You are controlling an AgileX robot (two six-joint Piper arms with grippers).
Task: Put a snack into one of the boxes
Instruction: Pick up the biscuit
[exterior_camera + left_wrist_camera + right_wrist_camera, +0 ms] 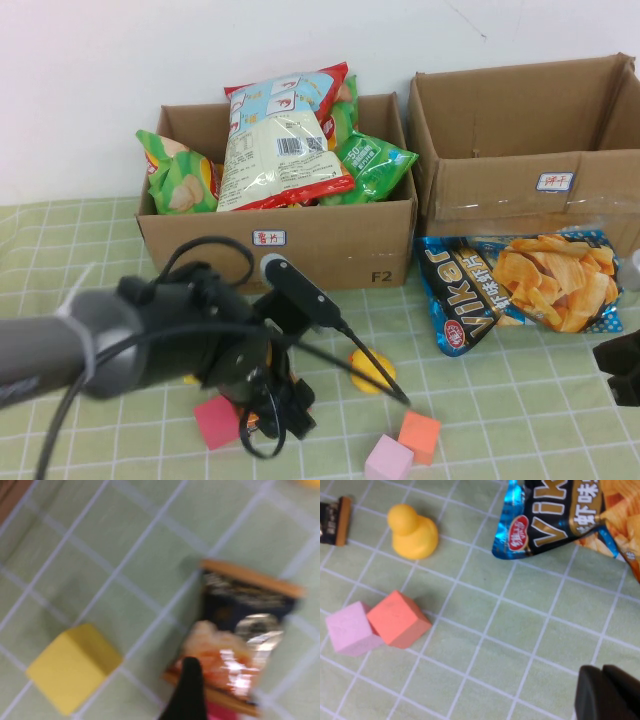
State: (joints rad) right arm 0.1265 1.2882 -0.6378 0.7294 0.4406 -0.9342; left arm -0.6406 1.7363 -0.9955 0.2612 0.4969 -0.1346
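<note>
A small dark snack packet (240,625) with orange edges lies flat on the green checked cloth; it also shows in the right wrist view (335,520). My left gripper (252,680) hangs low over it, open, with one black finger (189,690) over the packet's edge. In the high view the left gripper (275,412) hides the packet. A big blue chip bag (520,285) lies before the empty right box (520,190). The left box (280,235) is piled with snack bags. My right gripper (607,695) is shut and empty at the right edge (620,365).
A yellow duck (370,372), a red cube (215,420), an orange cube (420,435) and a pink cube (388,460) lie around the left gripper. A yellow cube (72,667) sits close beside the packet.
</note>
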